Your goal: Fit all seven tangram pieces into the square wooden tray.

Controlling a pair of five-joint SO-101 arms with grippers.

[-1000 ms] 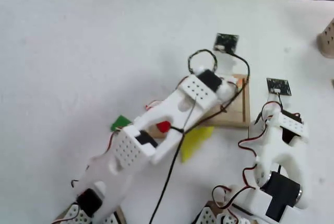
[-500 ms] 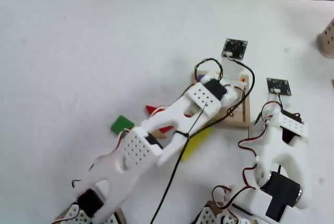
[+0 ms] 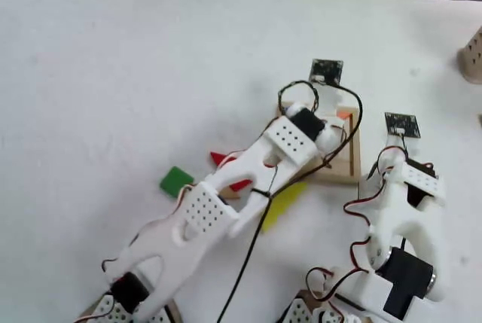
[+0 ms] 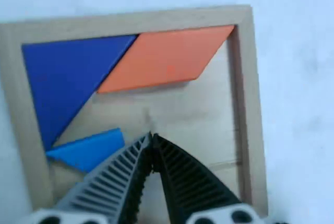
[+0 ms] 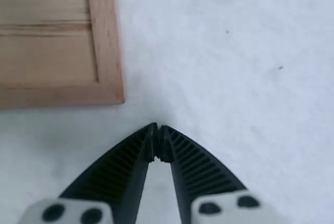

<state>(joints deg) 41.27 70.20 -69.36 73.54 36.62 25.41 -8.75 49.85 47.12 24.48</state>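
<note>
Right gripper (image 5: 156,130): pressed together, empty.
Left gripper (image 4: 152,138): pressed together, empty, over the tray (image 4: 248,104).
Green square (image 3: 176,181): high view, lower left of tray, nearer that gripper.

Left arm (image 3: 226,191) shifts over wooden tray (image 3: 354,156): wrist end swings toward right arm's side, then back. Elbow section slides toward right arm's side. Green square (image 3: 177,181) now fully uncovered. Red piece (image 3: 218,159) more exposed beside arm.

White table (image 3: 113,74), wooden tray (image 3: 355,159) on it, green square (image 3: 176,181), red piece (image 3: 218,159) (partly hidden), yellow piece (image 3: 285,199) beside tray
</note>
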